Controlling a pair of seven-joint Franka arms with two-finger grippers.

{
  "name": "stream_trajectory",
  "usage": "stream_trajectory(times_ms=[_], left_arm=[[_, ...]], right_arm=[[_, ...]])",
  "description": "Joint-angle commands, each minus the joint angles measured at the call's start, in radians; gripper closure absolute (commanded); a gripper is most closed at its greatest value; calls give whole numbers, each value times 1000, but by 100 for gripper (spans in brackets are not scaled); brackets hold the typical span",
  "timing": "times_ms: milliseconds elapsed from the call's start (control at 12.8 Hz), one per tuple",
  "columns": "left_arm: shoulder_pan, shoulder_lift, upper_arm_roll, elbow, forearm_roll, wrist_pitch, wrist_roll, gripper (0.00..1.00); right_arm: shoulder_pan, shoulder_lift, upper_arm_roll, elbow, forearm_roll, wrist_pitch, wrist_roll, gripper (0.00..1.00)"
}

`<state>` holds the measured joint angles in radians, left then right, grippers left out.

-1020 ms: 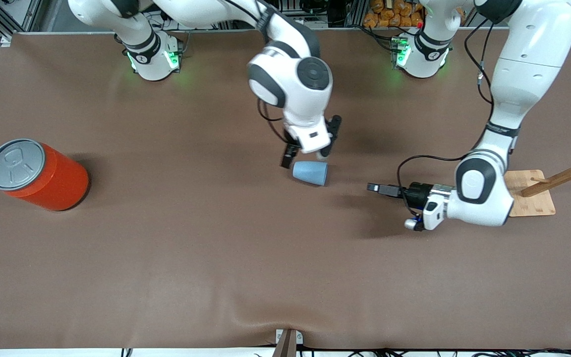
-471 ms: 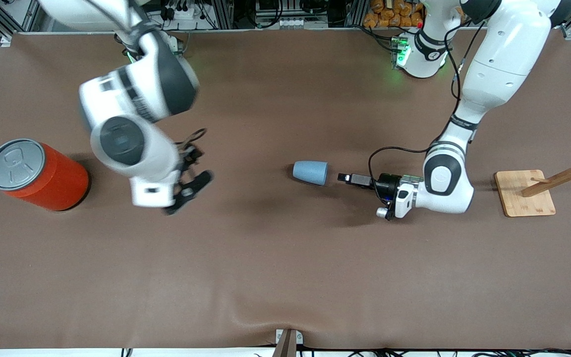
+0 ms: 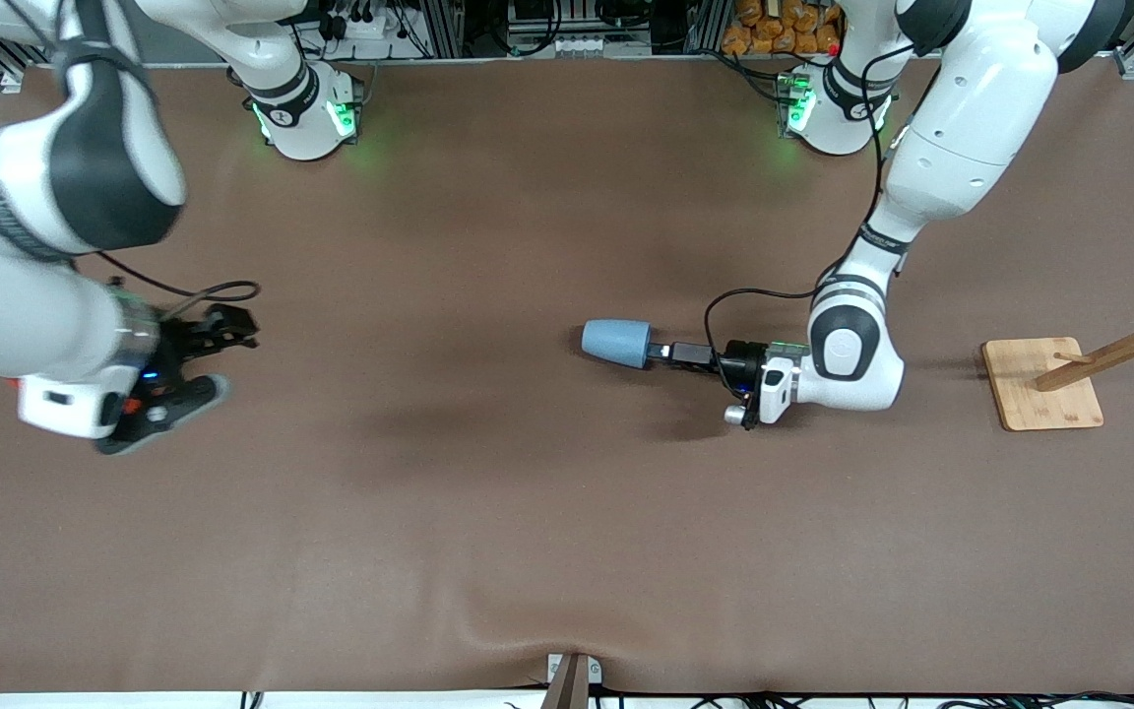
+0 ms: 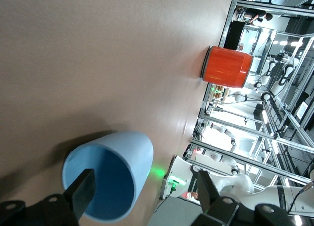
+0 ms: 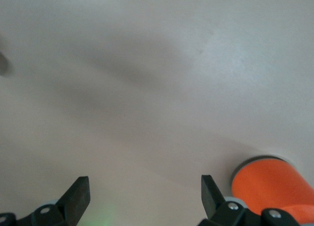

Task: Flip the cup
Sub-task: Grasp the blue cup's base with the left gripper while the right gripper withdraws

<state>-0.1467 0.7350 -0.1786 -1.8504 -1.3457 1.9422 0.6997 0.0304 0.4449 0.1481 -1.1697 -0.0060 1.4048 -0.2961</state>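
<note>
The left arm reaches down from its base and bends low over the middle of the table, its wrist turned level so the left gripper (image 3: 673, 354) points sideways toward the right arm's end, fingers spread apart. The right arm is swung out over its own end of the table, forearm raised, with the right gripper (image 3: 198, 364) up in the air and its fingers (image 5: 78, 195) wide apart.

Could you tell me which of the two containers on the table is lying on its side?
The small light-blue cup is on its side, its open mouth facing the left hand. The orange can stands upright at the right arm's end.
</note>
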Motion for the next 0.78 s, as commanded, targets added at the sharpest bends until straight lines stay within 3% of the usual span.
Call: stream_trajectory(times_ms=[0,157,314,392,549,706], left_arm=[[-25,7,4,-15,-53,20,41,16],[-34,11,4,-19,-61,20,44,31],[-48,23,4,-16,-62,20,46,65],[-48,26,5,-16,-64,32,46,80],[-60,32,4,-16,-67,58,44,100],[-59,26,5,-12,-66,58,-23,100]], right_arm=[[-84,-93,27,-37,70,-32,177,0],[-69,-167,31,-56,72,-75,541,0],[-75,-286,16,-135,74,-60,577,0],[-70,-354,-22,-187,74,-46,578,0],[-63,-472,-58,-302,75,-8,574,0],[-63,-495,-59,-358,61,34,520,0]])
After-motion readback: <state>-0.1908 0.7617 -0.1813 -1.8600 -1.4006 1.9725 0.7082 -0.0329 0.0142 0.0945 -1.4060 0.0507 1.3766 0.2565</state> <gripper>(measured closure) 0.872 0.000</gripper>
